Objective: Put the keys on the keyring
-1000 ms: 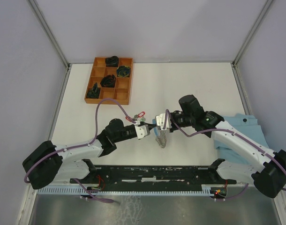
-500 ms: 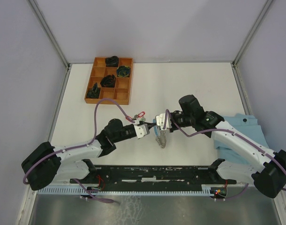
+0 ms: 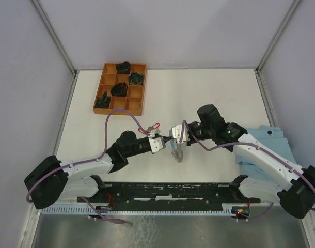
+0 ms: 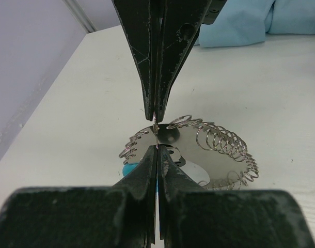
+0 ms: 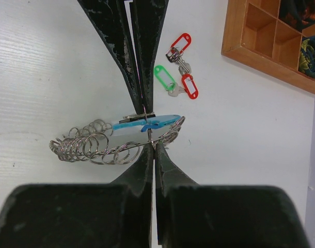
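The whole table [image 3: 214, 88] is seen from above and behind. Close wrist views are faced toward its right edge (left) and far-left corner (right). The ring [image 4: 224, 144] is shared by all.

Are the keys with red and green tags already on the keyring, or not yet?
Not yet. The keys lie loose on the table, apart from the keyring, with bare table between them.

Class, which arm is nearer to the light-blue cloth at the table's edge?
Right. The right arm reaches over the cloth; the left arm lies across the table, well apart from it.
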You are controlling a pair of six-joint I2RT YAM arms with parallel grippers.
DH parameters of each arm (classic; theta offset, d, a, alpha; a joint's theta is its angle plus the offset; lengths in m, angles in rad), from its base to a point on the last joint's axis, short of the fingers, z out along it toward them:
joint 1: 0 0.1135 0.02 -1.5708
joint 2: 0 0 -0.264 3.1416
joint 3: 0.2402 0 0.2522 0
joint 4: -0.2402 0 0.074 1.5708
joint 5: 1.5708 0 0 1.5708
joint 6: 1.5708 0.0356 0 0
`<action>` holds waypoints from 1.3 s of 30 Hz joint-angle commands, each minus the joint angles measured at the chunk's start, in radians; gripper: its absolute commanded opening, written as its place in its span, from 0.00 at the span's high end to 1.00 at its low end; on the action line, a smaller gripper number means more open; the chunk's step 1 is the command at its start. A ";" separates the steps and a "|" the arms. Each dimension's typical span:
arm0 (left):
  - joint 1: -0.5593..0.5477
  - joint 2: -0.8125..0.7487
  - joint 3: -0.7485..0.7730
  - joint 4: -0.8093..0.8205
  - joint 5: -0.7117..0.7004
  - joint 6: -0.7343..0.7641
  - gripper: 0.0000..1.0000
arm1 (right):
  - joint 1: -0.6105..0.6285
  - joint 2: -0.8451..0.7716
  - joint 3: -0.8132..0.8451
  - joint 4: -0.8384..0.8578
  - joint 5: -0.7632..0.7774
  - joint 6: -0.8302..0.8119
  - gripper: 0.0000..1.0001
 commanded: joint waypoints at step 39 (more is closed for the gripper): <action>-0.003 0.035 0.051 0.083 0.034 -0.032 0.97 | 0.007 -0.024 0.051 0.033 -0.044 0.010 0.99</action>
